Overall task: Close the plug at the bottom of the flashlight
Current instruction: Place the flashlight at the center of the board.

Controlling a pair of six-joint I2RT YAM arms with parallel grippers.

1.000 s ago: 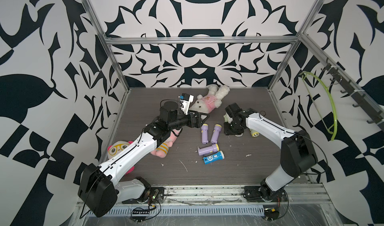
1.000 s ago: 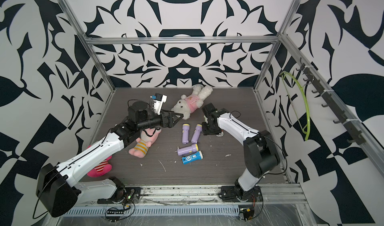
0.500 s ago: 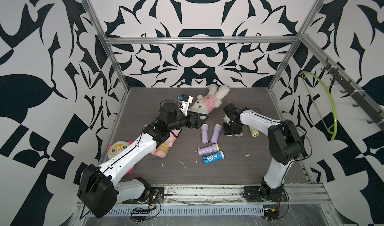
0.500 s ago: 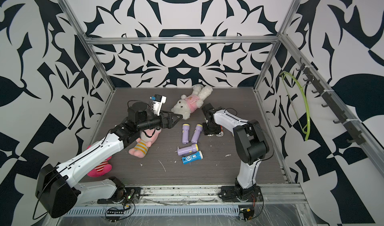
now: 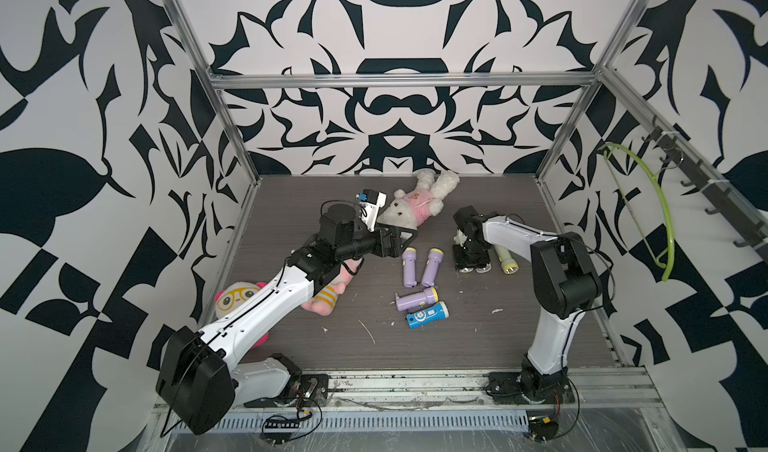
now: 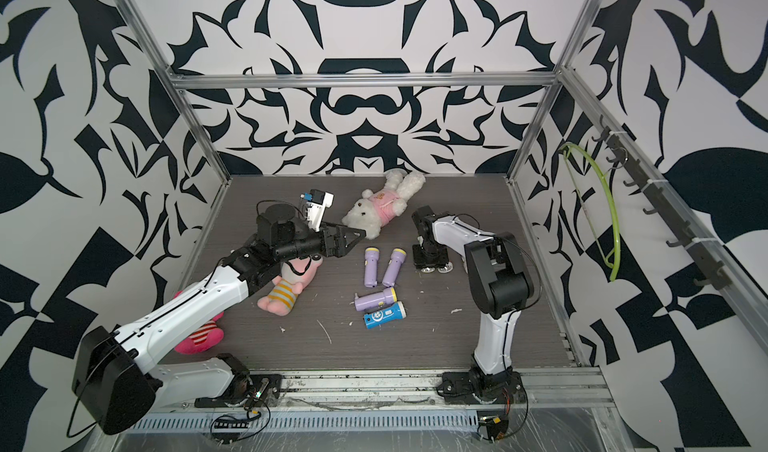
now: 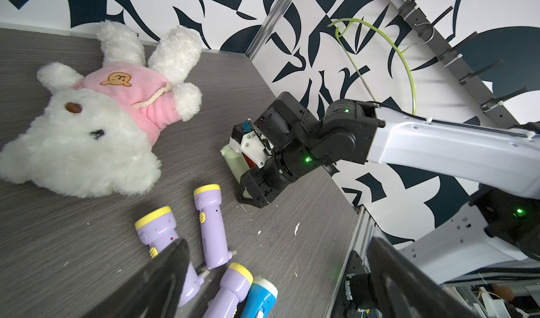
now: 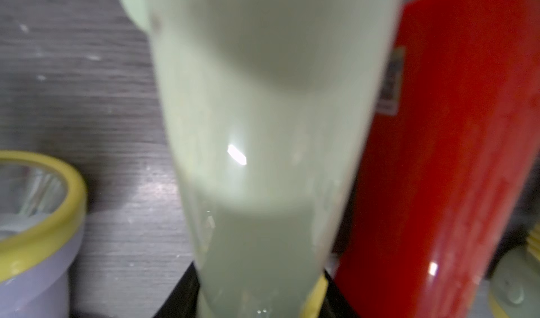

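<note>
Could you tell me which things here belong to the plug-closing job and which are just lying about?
Job: pale green flashlight, right gripper clamping it, open left gripper.
Lying about: white plush toy, pink plush, red flashlight, three purple flashlights, blue flashlight, green hanger.

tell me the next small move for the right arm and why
Probably set the pale green flashlight down beside the red one and let go of it. The right gripper looks closed around its body, close beside a red flashlight, and the left gripper hangs open nearby with nothing in it, so the flashlight only needs leaving in its place.
</note>
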